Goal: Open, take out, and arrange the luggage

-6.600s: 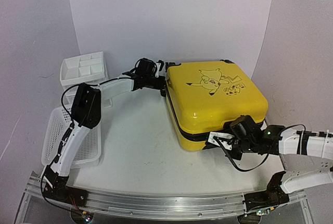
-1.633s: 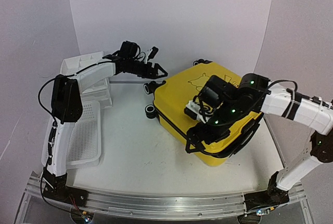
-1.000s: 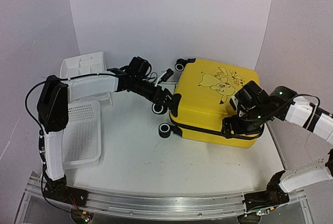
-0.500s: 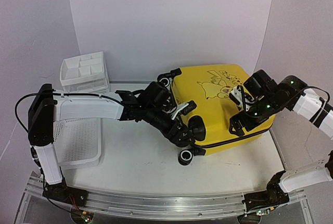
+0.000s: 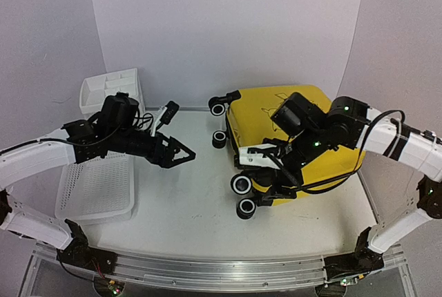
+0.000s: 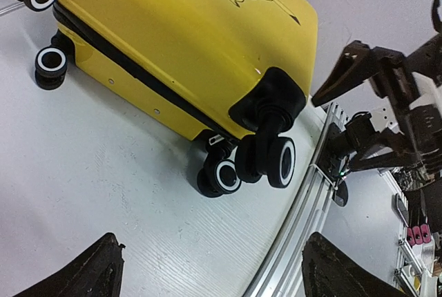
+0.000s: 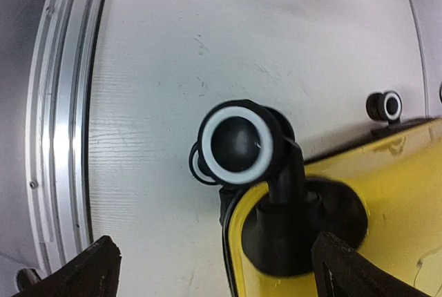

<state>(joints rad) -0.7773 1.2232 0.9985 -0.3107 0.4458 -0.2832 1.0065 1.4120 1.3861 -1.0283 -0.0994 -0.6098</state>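
Yellow suitcase (image 5: 252, 117) zipped shut, opening not begun; right tool (image 7: 219, 269) gaping empty above wheel (image 7: 235, 139), left tool (image 6: 210, 269) open, well apart. Next: find, pinch zipper pull.

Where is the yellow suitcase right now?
Top view: the yellow suitcase sits closed, right of centre, wheels pointing left, with the open right pincer over its near wheeled corner.

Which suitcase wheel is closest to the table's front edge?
The wheel lowest in the overhead view, at the near corner of the luggage; the other three sit farther back.
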